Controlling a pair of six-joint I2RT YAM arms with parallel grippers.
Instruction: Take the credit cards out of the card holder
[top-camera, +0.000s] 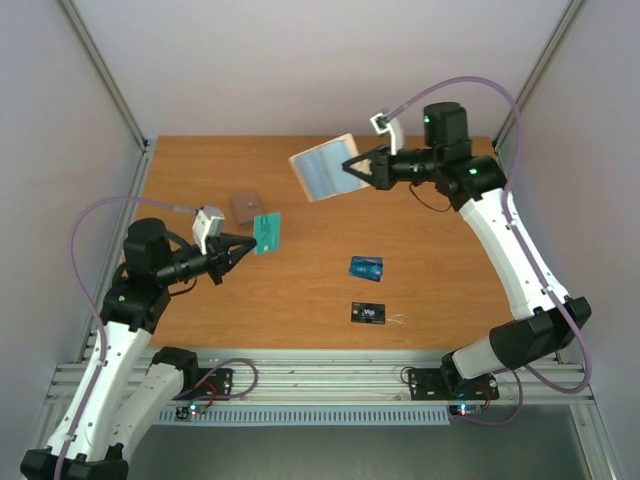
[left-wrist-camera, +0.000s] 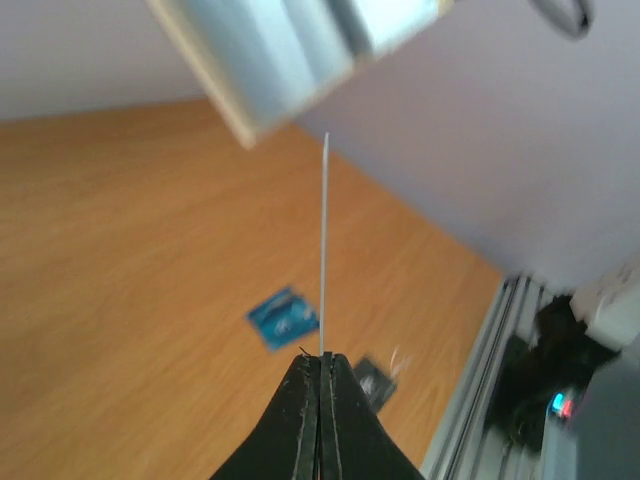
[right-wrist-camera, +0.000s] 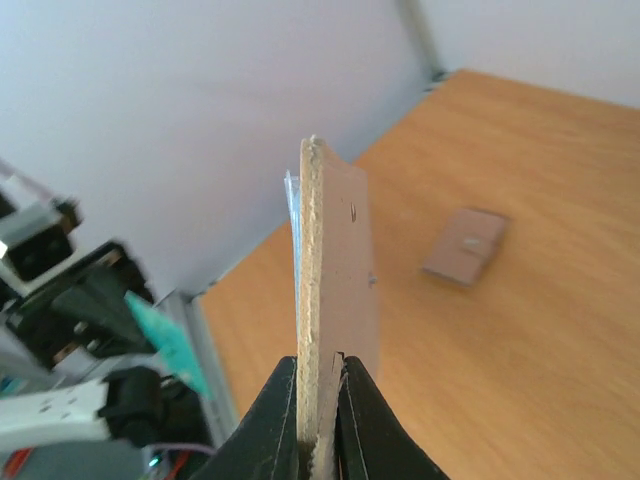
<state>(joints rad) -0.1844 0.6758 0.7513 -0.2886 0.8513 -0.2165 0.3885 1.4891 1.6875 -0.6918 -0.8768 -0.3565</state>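
Observation:
My right gripper (top-camera: 352, 168) is shut on the card holder (top-camera: 322, 170), a pale grey-blue wallet with a beige rim, and holds it in the air above the far middle of the table. The right wrist view shows the card holder (right-wrist-camera: 326, 270) edge-on between the fingers of that gripper (right-wrist-camera: 320, 362). My left gripper (top-camera: 244, 244) is shut on the teal-green credit card (top-camera: 266, 233), clear of the holder. That card (left-wrist-camera: 325, 250) is a thin upright line above the closed jaws of the gripper (left-wrist-camera: 321, 358). The blue card (top-camera: 366, 267) and the black card (top-camera: 368, 312) lie flat on the table.
A mauve-brown square pouch (top-camera: 245, 206) lies on the wooden table (top-camera: 450, 270) just behind the left gripper. Pale walls with metal posts close in the table on three sides. An aluminium rail (top-camera: 330, 380) runs along the near edge between the arm bases.

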